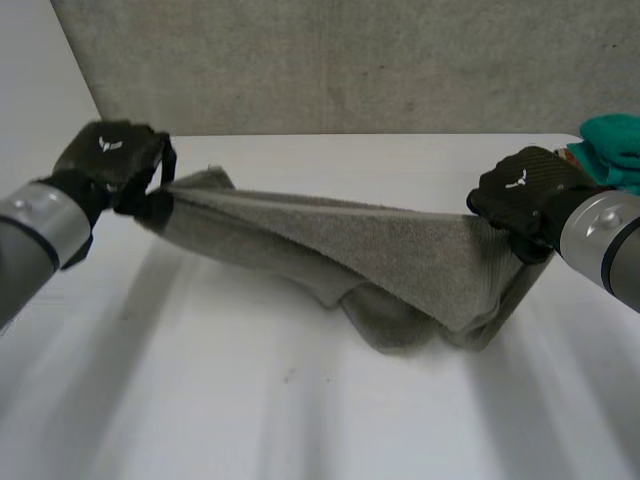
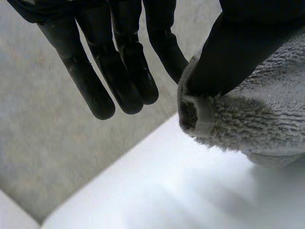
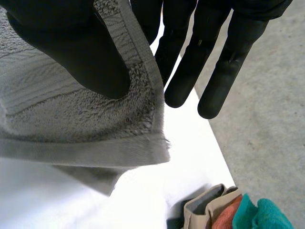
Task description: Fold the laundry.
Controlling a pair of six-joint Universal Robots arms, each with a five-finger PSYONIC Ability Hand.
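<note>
Grey terry cloth, thick and soft: this is the towel [image 1: 400, 260] that I have between both hands. It hangs in the air over the white table [image 1: 300, 420], and not even its sagging middle touches the surface.

The left hand [image 1: 110, 155] pinches one end of the towel. In the left wrist view its thumb presses on the hemmed corner, while the other fingers stand straight and free beside it. The right hand [image 1: 520, 190] pinches the opposite end in the same manner, the thumb flat on the cloth just inside the hem and the straight fingers behind it.

I judge the towel to be light but not weightless, because it droops strongly between the two grips. It has little stiffness, so its middle will follow gravity and its held ends my hands. The loops give good friction, and I do not expect it to slip or tear. The best places to hold are the hemmed corners, where the cloth is flatter and firmer. A grip in the middle would only gather folds.

By my count there is one grey towel, two hands and one table. At the table's right edge lies a pile [image 1: 610, 145] in which I can separate three cloths: one teal cloth [image 3: 267, 214], one orange cloth [image 3: 226, 214] and one beige cloth [image 3: 205, 205].
</note>
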